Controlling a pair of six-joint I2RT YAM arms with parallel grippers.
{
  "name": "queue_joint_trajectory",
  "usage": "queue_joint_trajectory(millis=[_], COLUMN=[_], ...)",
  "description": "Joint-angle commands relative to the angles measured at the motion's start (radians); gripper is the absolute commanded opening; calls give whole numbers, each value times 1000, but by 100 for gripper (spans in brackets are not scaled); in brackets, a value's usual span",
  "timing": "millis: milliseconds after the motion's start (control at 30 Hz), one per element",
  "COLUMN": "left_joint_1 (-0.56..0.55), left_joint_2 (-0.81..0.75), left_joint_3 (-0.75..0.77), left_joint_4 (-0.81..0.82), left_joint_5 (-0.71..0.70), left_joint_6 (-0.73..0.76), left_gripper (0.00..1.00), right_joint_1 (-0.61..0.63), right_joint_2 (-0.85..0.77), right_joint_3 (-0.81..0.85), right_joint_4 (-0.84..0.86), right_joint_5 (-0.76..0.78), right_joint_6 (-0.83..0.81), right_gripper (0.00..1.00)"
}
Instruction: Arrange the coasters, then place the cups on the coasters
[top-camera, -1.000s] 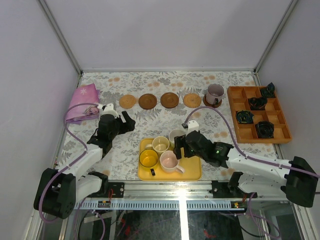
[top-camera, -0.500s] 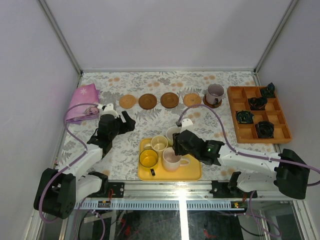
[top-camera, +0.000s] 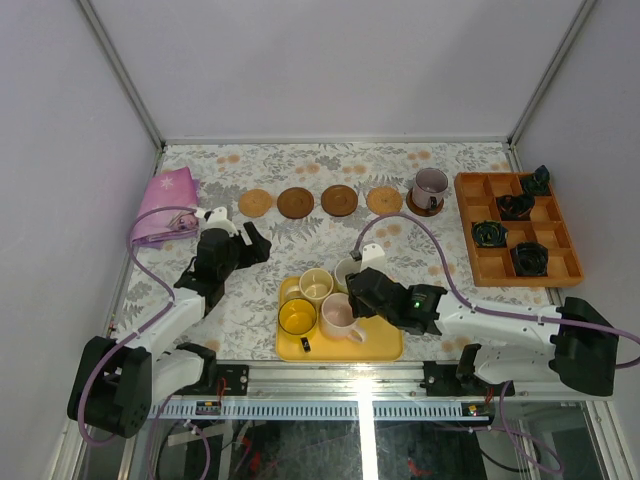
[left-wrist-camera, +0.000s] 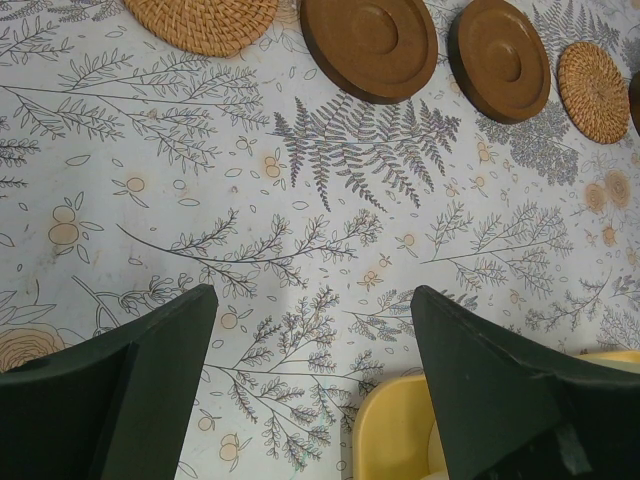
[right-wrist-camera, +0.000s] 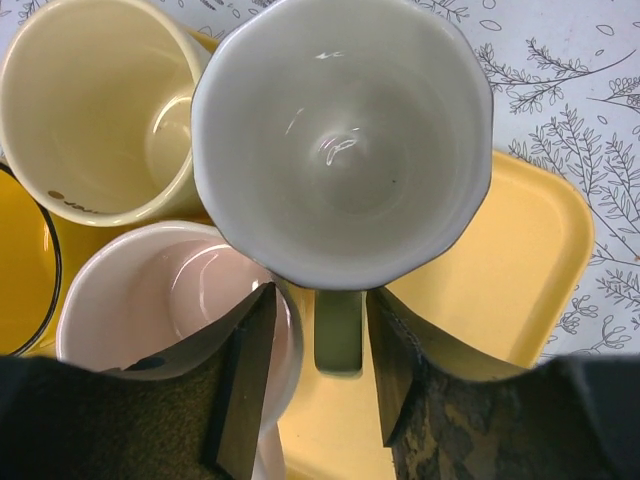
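Pale green cup sits on the yellow tray among three others, the right tool straddling its handle, whether clamped is unclear, likely for carrying to a bare coaster; the left tool hangs open, empty, above the counter.

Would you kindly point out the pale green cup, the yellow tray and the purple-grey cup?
pale green cup (right-wrist-camera: 340, 150): right wrist view, inside bottom.
yellow tray (right-wrist-camera: 520, 250): right wrist view, bare corner.
purple-grey cup (top-camera: 431, 183): top external view, mouth.

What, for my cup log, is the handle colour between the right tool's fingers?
Pale green handle, shown best in the right wrist view.
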Motion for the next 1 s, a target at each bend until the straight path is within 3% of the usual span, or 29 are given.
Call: queue_joint_trajectory(millis=[0, 467, 967], left_joint_1=[-4, -4, -3], left_joint_2=[4, 17, 17], left_joint_3=[-5, -7, -7], left_joint_4=[66, 70, 72], left_joint_5=[9, 14, 20], left_joint_6=[-8, -8, -11], left_gripper=[79, 79, 79], right_joint_1=[24, 39, 38], right_joint_2=[-34, -104, -4], right_joint_3=[39, 33, 44], right_joint_4=[-47, -47, -81], right_joint_5=[67, 158, 194], right_joint_6=[21, 38, 54], right_gripper=[51, 60, 56])
